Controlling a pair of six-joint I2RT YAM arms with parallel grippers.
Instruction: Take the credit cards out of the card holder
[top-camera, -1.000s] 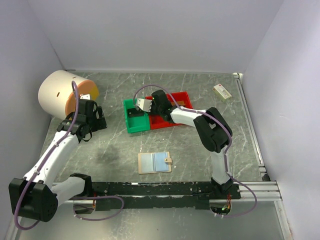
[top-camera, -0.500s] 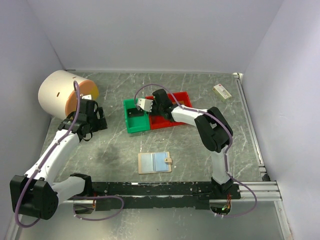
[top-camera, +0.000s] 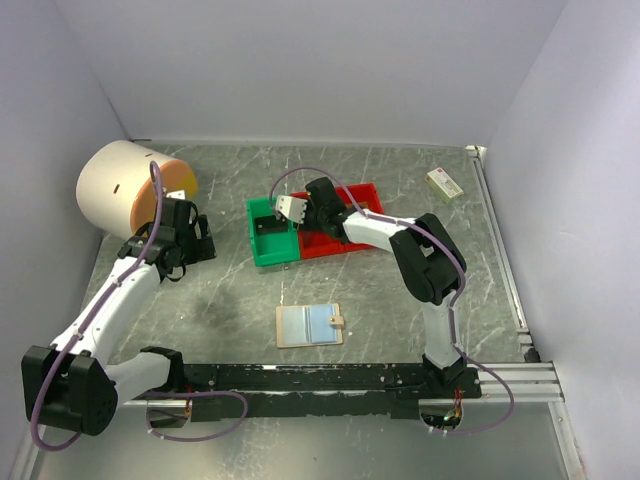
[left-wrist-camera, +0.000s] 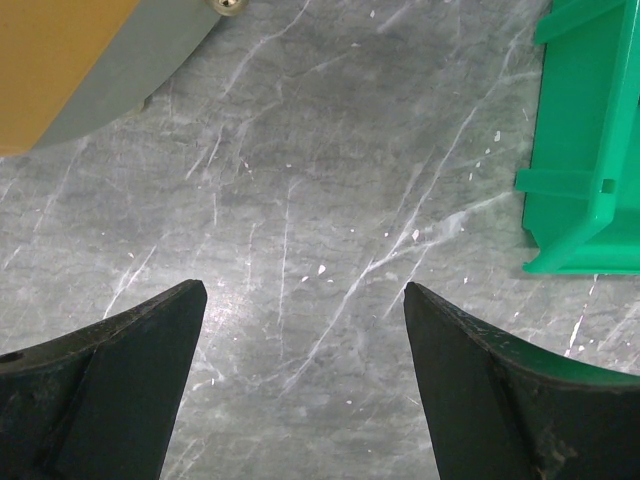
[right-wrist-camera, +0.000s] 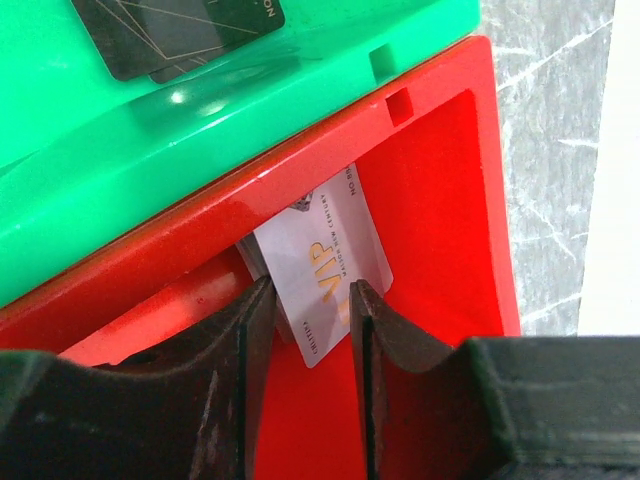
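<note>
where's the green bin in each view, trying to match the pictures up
Top external: the green bin sits left of centre, against the red bin on its right.
Left wrist: at the right edge, upper half, only partly in frame.
Right wrist: upper left, bordering the red bin.
Shared landmark: the grey marbled table shows in all three views.

Credit card (right-wrist-camera: 330, 250) partly behind right pincer (right-wrist-camera: 310, 292)
</note>
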